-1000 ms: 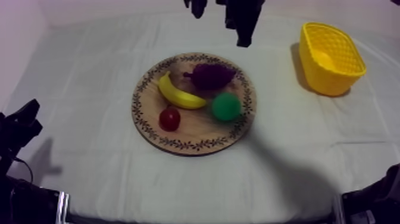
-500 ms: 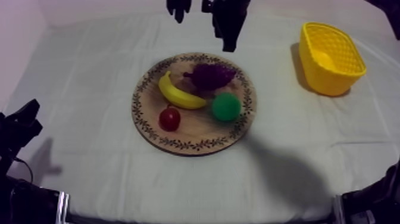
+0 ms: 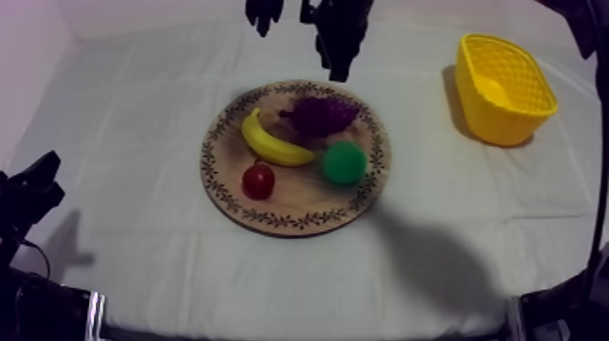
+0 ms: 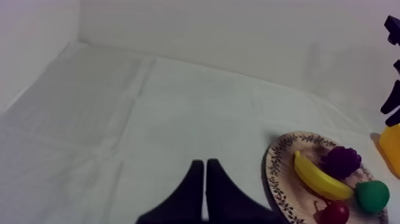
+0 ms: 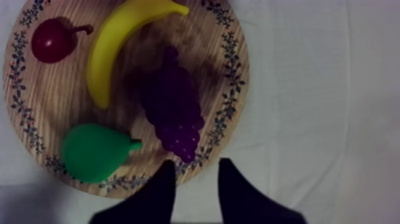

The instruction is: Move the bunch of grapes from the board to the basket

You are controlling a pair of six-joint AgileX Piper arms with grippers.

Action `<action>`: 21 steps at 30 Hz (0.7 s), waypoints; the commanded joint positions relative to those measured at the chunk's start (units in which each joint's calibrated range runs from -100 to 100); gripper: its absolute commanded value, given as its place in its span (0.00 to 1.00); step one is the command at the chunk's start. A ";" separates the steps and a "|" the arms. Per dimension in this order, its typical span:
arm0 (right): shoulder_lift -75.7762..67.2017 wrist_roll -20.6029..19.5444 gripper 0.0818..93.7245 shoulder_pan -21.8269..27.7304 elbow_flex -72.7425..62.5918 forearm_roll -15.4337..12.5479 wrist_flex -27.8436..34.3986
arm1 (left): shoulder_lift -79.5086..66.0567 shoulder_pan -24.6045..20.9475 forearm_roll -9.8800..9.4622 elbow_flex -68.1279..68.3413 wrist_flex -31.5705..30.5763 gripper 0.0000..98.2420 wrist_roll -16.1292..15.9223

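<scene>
The purple bunch of grapes (image 3: 319,115) lies on the far part of the round wooden board (image 3: 299,204), beside the banana (image 3: 270,142). My right gripper (image 3: 302,45) hangs open above the board's far rim. Seen from the right wrist, the grapes (image 5: 172,107) lie on the board (image 5: 41,95) just ahead of my right gripper (image 5: 196,167), whose fingers stand apart with nothing between them. The yellow basket (image 3: 503,88) stands at the right of the table. My left gripper (image 3: 45,181) rests shut at the lower left, its fingers (image 4: 205,173) together as a wedge.
A green pear (image 3: 344,162) and a small red fruit (image 3: 258,180) share the board with the banana. From the left wrist, the board (image 4: 278,170), grapes (image 4: 341,161), pear (image 4: 372,195) and a corner of the basket (image 4: 391,143) lie off to one side.
My right gripper has moved left in the top view, to above the board's far rim near the grapes. The fruit, the basket and my left arm have stayed put.
</scene>
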 commanded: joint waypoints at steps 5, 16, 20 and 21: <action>0.26 0.22 0.55 0.09 -0.56 -0.27 0.05 | 0.00 0.00 -0.02 -0.02 -0.02 0.00 0.00; 1.95 0.67 0.68 0.02 -1.51 -1.05 -0.03 | 0.00 0.00 -0.02 -0.02 -0.02 0.00 0.00; 3.98 0.89 0.67 0.05 -1.62 -1.20 -0.42 | 0.00 0.00 -0.02 -0.02 -0.02 0.00 0.00; 4.60 0.96 0.66 0.06 -1.63 -1.24 -0.53 | 0.00 0.00 -0.02 -0.02 -0.02 0.00 0.00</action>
